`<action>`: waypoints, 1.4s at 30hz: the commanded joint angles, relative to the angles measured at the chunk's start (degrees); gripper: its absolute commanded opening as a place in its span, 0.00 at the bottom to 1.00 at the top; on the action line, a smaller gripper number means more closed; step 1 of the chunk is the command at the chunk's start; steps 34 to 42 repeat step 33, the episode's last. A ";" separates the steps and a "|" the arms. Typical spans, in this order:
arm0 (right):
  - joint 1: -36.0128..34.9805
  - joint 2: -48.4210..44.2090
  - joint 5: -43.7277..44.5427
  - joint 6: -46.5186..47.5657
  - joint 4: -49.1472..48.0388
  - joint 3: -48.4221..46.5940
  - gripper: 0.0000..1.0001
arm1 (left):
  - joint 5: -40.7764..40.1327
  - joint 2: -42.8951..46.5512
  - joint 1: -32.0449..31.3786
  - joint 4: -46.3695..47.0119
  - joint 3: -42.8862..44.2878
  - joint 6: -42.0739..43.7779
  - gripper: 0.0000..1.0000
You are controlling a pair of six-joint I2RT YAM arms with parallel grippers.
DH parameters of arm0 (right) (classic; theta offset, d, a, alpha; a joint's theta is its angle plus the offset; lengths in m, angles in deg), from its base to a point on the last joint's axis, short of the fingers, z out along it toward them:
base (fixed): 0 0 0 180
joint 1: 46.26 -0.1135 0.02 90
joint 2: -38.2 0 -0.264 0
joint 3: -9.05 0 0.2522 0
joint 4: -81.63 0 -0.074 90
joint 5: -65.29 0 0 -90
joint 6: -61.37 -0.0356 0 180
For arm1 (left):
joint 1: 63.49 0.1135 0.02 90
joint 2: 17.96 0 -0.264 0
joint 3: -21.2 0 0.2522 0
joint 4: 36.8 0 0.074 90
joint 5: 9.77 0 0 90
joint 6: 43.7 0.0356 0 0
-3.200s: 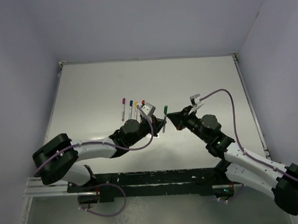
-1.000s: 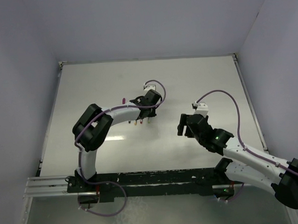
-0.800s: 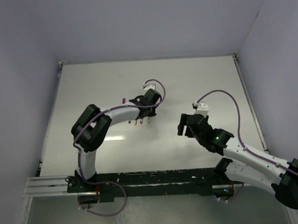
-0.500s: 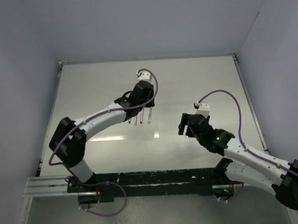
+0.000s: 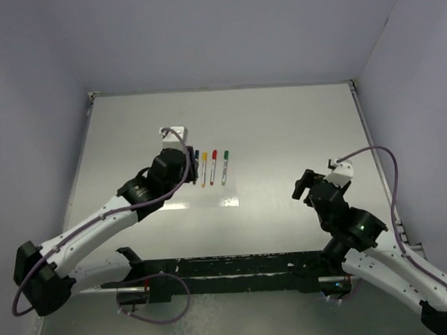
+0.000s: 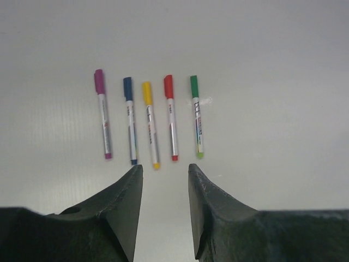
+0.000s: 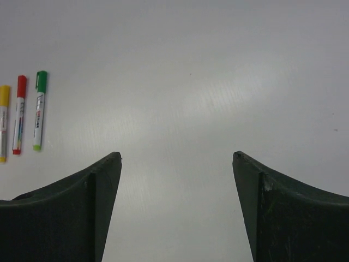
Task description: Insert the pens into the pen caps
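Five pens lie side by side on the table, each with its cap on the far end: purple (image 6: 102, 114), blue (image 6: 131, 120), yellow (image 6: 151, 124), red (image 6: 171, 117) and green (image 6: 197, 115). In the top view the green pen (image 5: 224, 167) is the rightmost of the row, and my left arm covers the purple one. My left gripper (image 6: 163, 169) hangs above the table just short of the pens' near ends, open, with nothing between its fingers. My right gripper (image 7: 176, 155) is wide open and empty, well to the right of the row (image 5: 303, 184).
The white table (image 5: 281, 127) has a raised rim along its left and right sides, with grey walls behind. A small white mark (image 6: 206, 101) lies beside the green pen. The arm bases and a black rail run along the near edge.
My left arm has drawn back left, off the row, and its jaws have opened wider. The green pen now lies with the others. My right arm has pulled back to the right.
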 commanded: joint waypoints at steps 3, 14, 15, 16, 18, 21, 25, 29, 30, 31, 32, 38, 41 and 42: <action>0.31 -10.79 8.21 -3.06 9.46 -0.21 0.85 | -8.49 18.07 0.29 -10.60 -4.54 -4.50 0.43; 0.36 -2.66 7.68 -3.99 10.66 -2.39 0.86 | -12.88 25.85 0.33 -20.05 -5.58 -8.02 0.48; 0.30 -2.25 7.69 -3.79 10.46 -2.37 0.86 | -13.12 25.24 0.29 -20.37 -5.48 -8.46 0.47; 0.28 -2.17 7.75 -3.68 10.29 -2.31 0.86 | -13.38 24.59 0.28 -20.51 -5.43 -8.66 0.48; 0.28 -2.44 7.93 -3.39 9.84 -2.09 0.86 | -13.87 23.16 0.31 -20.64 -5.22 -9.15 0.48; 0.28 -3.54 7.95 -3.04 9.38 -1.52 0.86 | -14.52 22.45 0.29 -20.27 -5.29 -9.73 0.47; 0.36 -4.62 7.95 -3.04 9.42 -1.14 0.86 | -14.59 23.07 0.29 -18.71 -6.31 -9.07 0.46; 0.29 -4.39 8.12 -3.55 9.79 -1.35 0.87 | -14.53 25.08 0.34 -16.57 -7.94 -8.20 0.43; 0.33 -4.37 8.20 -3.80 9.96 -1.38 0.88 | -14.42 25.48 0.29 -16.11 -8.32 -8.03 0.43; 0.35 -4.33 8.24 -3.81 10.10 -1.43 0.88 | -14.40 25.69 0.31 -16.08 -8.31 -8.01 0.43; 0.31 -4.36 8.22 -3.87 10.16 -1.40 0.89 | -14.26 25.89 0.29 -16.08 -8.35 -7.94 0.44; 0.29 -4.34 8.22 -3.84 10.18 -1.44 0.89 | -14.33 26.11 0.33 -16.26 -8.23 -7.92 0.45; 0.29 -4.34 8.22 -3.84 10.18 -1.44 0.89 | -14.33 26.11 0.33 -16.26 -8.23 -7.92 0.45; 0.29 -4.34 8.22 -3.84 10.18 -1.44 0.89 | -14.33 26.11 0.33 -16.26 -8.23 -7.92 0.45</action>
